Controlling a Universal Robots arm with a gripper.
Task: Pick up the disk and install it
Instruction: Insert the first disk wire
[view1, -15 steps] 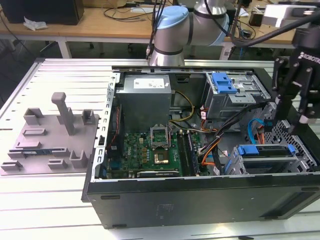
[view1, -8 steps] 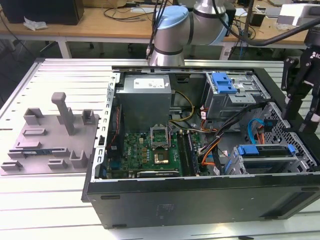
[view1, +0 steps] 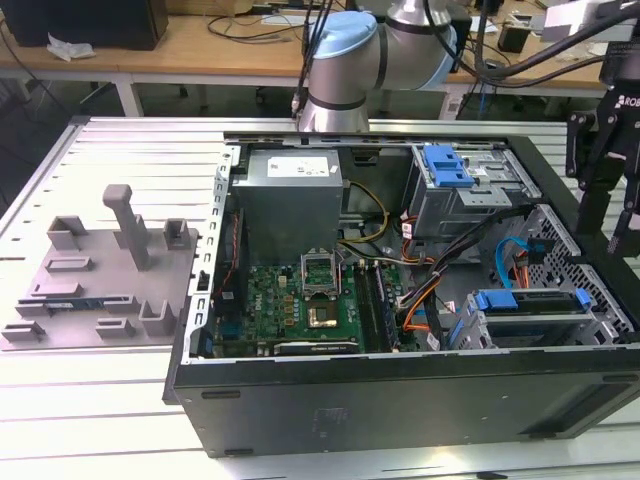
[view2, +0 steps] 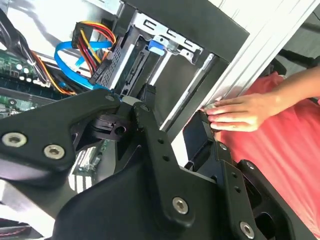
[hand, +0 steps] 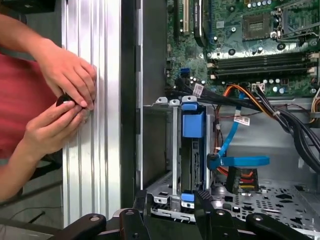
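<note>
The disk (view1: 535, 305) lies in the drive cage at the front corner of the open computer case (view1: 400, 390), blue bracket ends showing at both sides. In the first wrist view the disk (hand: 192, 150) stands edge-on in the cage under its blue tab. My gripper (view1: 605, 225) hangs open above the case wall, on the exterior view's right of the cage, apart from the disk. Both wrist views show the black fingers spread with nothing between them: gripper (view2: 174, 107), gripper (hand: 172, 200).
A person's hands (hand: 65, 80) rest on the ribbed aluminium table (hand: 92, 125) beside the case; one hand (view2: 240, 112) is close to my fingers. Inside are a motherboard (view1: 300, 300), a grey power-supply box (view1: 290, 195), a blue latch (view1: 447, 165) and cables (hand: 235, 160). A grey fixture (view1: 100, 270) sits left.
</note>
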